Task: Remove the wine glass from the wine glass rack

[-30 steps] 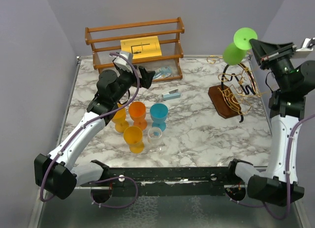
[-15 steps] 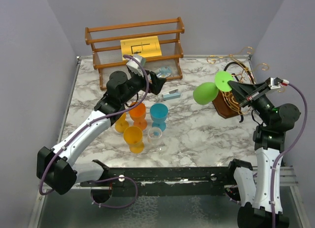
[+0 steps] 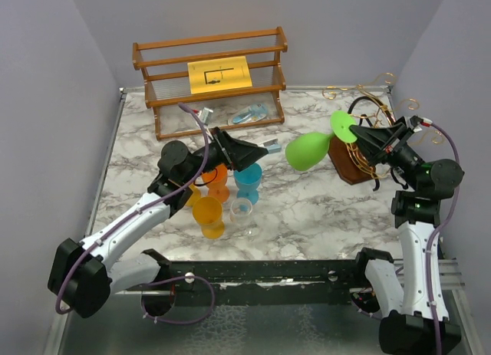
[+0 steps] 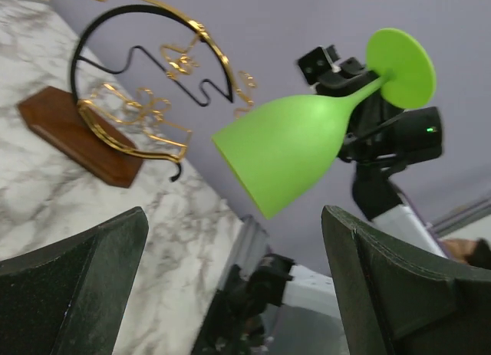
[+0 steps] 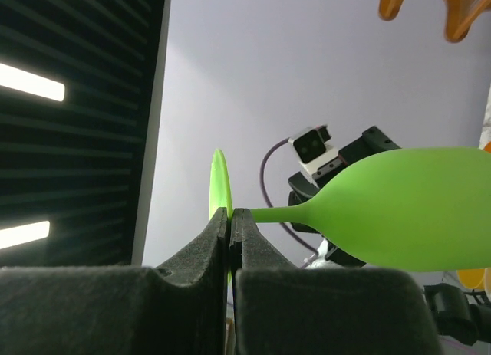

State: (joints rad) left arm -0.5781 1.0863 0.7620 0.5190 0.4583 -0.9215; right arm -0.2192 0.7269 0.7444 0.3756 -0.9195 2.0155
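The green wine glass [image 3: 307, 150] hangs sideways in the air, left of the wine glass rack [image 3: 354, 162], clear of its gold and black wire arms. My right gripper [image 3: 359, 134] is shut on the edge of the round foot; in the right wrist view it [image 5: 231, 217] pinches the foot, with the bowl [image 5: 414, 209] to the right. My left gripper [image 3: 261, 149] is open and empty, pointing at the bowl from the left, a short gap away. The left wrist view shows the glass [image 4: 299, 152] ahead, above its wide-apart fingers [image 4: 69, 286], and the rack's base [image 4: 77, 133].
Orange [image 3: 215, 175], yellow [image 3: 207, 213] and blue [image 3: 248, 179] cups and a clear glass [image 3: 242, 212] stand under my left arm. A slatted wooden shelf [image 3: 211, 64] with a yellow sheet stands at the back. A small blue-white object [image 3: 271, 146] lies by the left gripper.
My right arm has brought the green glass down from high above the rack and leftward. My left arm has swung right and forward toward the glass.
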